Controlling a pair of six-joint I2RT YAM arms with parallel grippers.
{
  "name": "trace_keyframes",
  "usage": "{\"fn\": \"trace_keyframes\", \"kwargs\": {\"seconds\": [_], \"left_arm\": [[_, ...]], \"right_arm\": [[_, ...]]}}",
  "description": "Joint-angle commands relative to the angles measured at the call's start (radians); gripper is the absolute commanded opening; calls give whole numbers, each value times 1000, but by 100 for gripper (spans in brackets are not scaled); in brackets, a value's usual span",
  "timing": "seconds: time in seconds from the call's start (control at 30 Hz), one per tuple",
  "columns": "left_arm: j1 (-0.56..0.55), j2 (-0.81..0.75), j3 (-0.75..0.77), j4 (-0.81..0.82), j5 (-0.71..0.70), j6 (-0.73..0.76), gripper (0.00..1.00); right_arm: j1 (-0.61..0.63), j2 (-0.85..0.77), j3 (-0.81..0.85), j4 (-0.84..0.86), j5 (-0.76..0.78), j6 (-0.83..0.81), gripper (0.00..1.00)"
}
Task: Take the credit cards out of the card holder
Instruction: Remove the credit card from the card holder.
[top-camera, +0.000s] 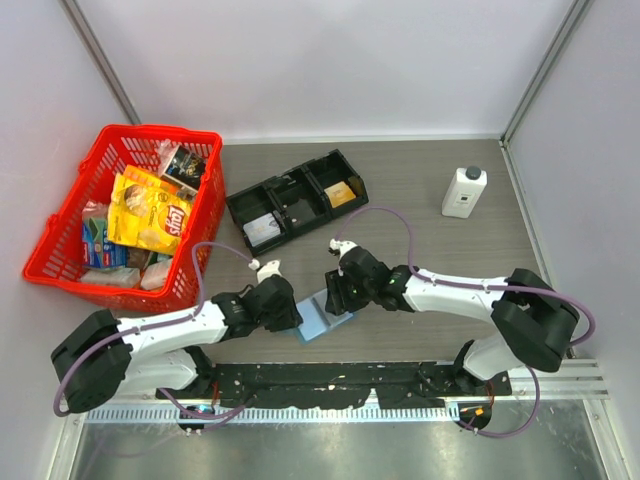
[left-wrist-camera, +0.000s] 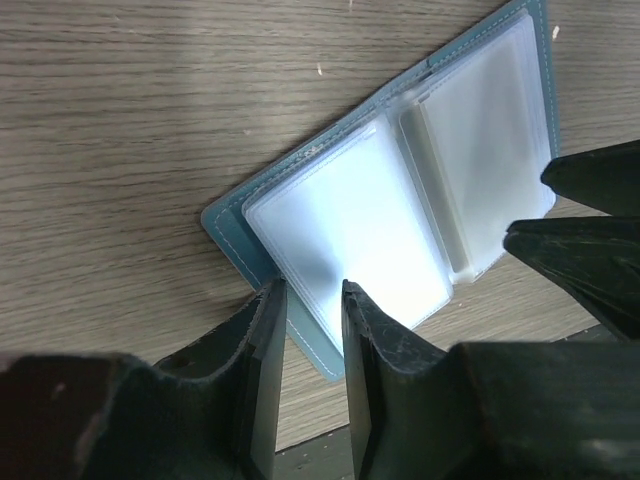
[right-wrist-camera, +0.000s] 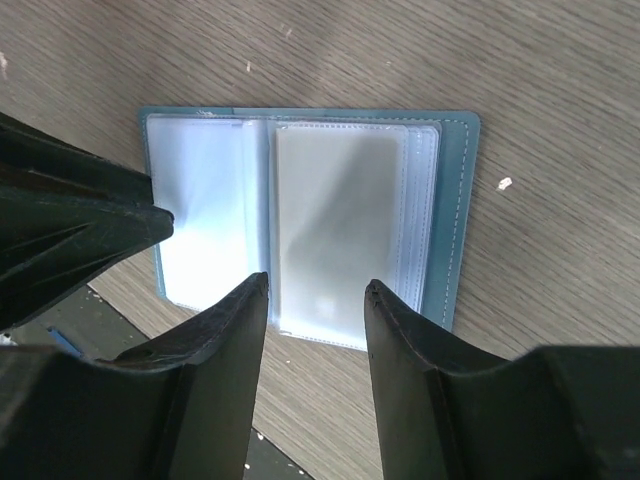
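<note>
While the light-blue card holder (top-camera: 316, 322) lies open and flat on the wood-grain table (top-camera: 420, 235) near its front edge, both grippers hang close over it, one from each side. The left gripper (left-wrist-camera: 310, 290) has its fingers only narrowly parted, above the outer edge of the half with the whitish clear sleeve (left-wrist-camera: 350, 230); whether they touch it cannot be told. The right gripper (right-wrist-camera: 315, 285) is spread wider, its fingers straddling the other half, where a pale grey credit card (right-wrist-camera: 335, 210) sits tucked in its pocket. Farther back stand a black three-compartment tray (top-camera: 295, 200), a red basket (top-camera: 60, 240) of snack packets and a white bottle (top-camera: 464, 192).
</note>
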Motion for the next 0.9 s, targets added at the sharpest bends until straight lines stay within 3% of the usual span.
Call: {"fn": "trace_keyframes", "kwargs": {"seconds": [0.0, 0.87], "left_arm": [[-4, 30, 19, 26, 36, 23, 31], [-4, 64, 24, 38, 56, 33, 28]], "right_arm": [[4, 29, 33, 25, 14, -6, 49], [4, 31, 45, -21, 104, -61, 49]]}}
